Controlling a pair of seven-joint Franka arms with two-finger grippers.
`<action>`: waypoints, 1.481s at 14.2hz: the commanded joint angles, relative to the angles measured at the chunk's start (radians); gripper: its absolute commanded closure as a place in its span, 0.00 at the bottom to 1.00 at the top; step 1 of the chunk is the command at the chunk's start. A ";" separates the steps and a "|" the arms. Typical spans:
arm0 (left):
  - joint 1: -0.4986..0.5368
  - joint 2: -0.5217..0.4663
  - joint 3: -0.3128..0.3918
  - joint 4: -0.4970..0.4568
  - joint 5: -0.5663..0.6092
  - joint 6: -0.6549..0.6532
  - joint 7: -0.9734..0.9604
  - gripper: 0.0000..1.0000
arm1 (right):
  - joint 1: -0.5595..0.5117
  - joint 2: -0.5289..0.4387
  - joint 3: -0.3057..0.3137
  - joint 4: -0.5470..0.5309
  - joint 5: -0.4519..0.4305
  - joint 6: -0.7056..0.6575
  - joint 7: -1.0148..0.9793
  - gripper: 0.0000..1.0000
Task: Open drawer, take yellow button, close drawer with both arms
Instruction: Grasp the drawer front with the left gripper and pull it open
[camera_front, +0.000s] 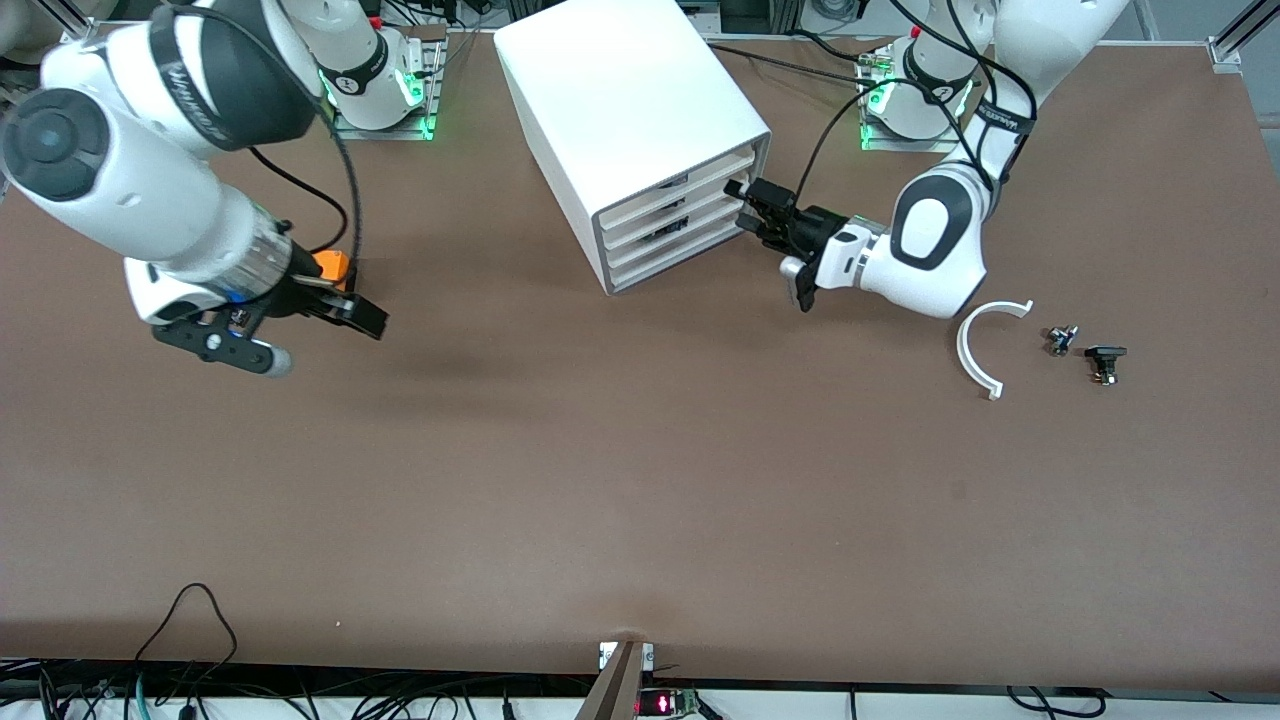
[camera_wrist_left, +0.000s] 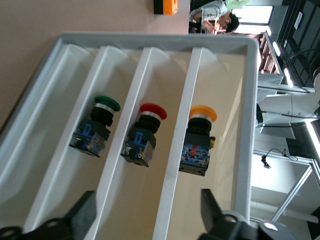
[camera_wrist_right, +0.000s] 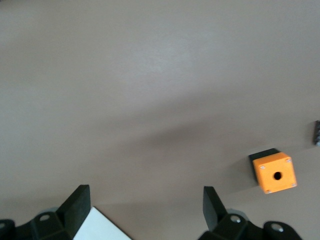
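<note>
Orange-capped button (camera_wrist_left: 199, 142), black-and-blue body, lying in drawer compartment (camera_wrist_left: 222, 125)

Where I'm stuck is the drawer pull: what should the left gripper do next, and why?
Probably close the left gripper on the front lip of the drawer holding the orange-capped button, then pull. Its open fingers sit at the cabinet, drawers look shut; the right gripper is moving, open, by the orange cube.
</note>
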 joint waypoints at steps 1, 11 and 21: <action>0.005 -0.031 -0.029 -0.034 -0.036 0.013 0.057 0.21 | 0.038 0.061 -0.005 0.086 0.015 -0.013 0.077 0.00; 0.005 -0.027 -0.098 -0.048 -0.068 0.013 0.151 0.71 | 0.107 0.121 -0.005 0.147 0.033 0.006 0.259 0.00; 0.100 0.010 -0.088 0.039 0.048 0.007 0.172 1.00 | 0.191 0.236 -0.005 0.296 0.033 0.024 0.523 0.00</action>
